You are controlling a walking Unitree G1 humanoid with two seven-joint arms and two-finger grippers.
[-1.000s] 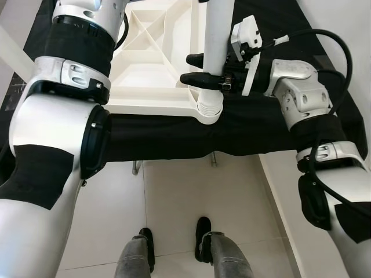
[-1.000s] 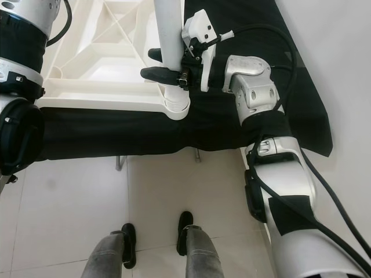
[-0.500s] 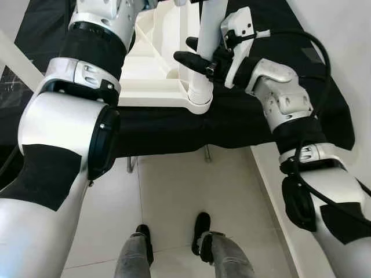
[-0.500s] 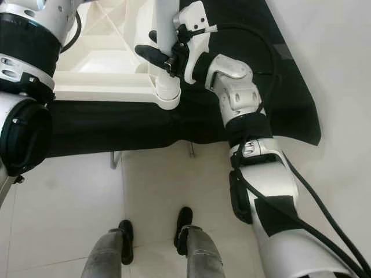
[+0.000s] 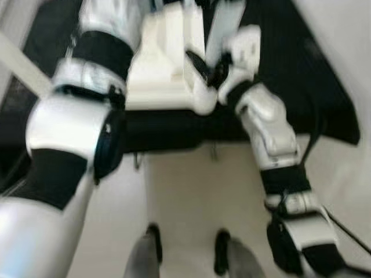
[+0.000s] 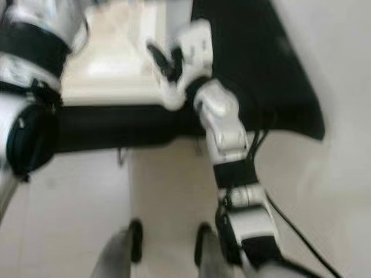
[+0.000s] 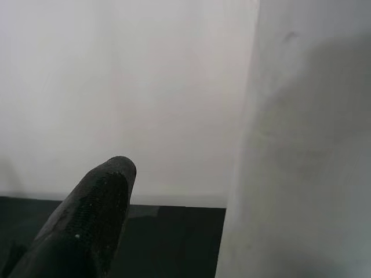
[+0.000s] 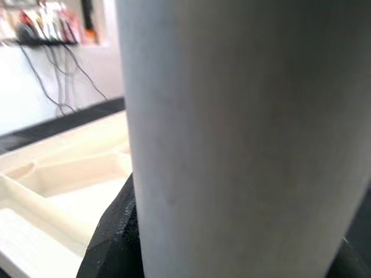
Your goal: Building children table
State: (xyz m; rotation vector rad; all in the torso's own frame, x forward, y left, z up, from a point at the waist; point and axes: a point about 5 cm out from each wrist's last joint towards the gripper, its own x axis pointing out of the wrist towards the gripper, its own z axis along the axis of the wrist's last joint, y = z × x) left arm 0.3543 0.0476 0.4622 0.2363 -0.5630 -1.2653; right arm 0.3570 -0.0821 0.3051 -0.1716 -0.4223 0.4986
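Note:
The head views are blurred. A white children's tabletop (image 5: 156, 75) lies upside down on a black cloth (image 5: 174, 124). A white table leg (image 5: 223, 23) stands in its near corner socket (image 5: 203, 103). My right gripper (image 5: 203, 65) is shut on that leg just above the socket. In the right wrist view the leg (image 8: 232, 133) is very close, with a black finger (image 8: 113, 237) pressed against it and the tabletop's ribbed underside (image 8: 52, 185) behind. My left arm (image 5: 101, 55) reaches up past the tabletop. My left gripper (image 7: 191, 179) is beside the leg (image 7: 307, 145).
The cloth-covered surface ends at a front edge with thin metal legs (image 5: 213, 152) under it. Pale tile floor (image 5: 191, 197) lies below. A person's two legs in grey trousers and black shoes (image 5: 152, 246) stand on it near me. A white wall (image 5: 342, 52) runs along the right.
The whole picture has shifted and blurred, so the camera is moving. My right gripper stays shut on the white leg; its arm now looks more stretched forward.

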